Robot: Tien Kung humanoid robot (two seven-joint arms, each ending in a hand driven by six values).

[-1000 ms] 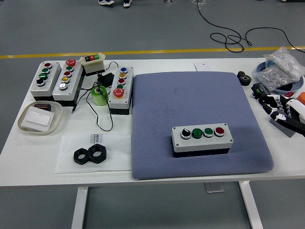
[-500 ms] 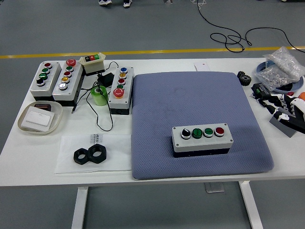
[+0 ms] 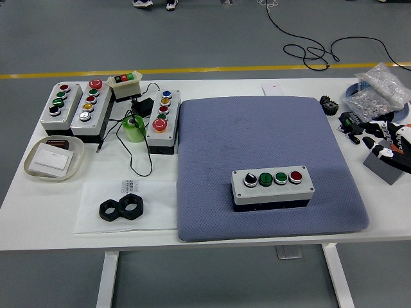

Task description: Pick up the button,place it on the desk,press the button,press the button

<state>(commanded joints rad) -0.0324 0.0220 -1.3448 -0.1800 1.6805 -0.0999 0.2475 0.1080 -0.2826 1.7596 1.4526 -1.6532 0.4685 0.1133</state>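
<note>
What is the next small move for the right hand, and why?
Probably reach left toward the button box and press a button. The box already sits on the blue mat, and the right hand is at the table's right edge, apart from it.

Only a small part of the robot shows, at the right edge of the picture: its right hand (image 3: 385, 138). The hand is mostly black, with white patches on the fingers (image 3: 371, 130) and a white and orange part near the edge. Its shape looks blocky, with jointed segments.
</note>
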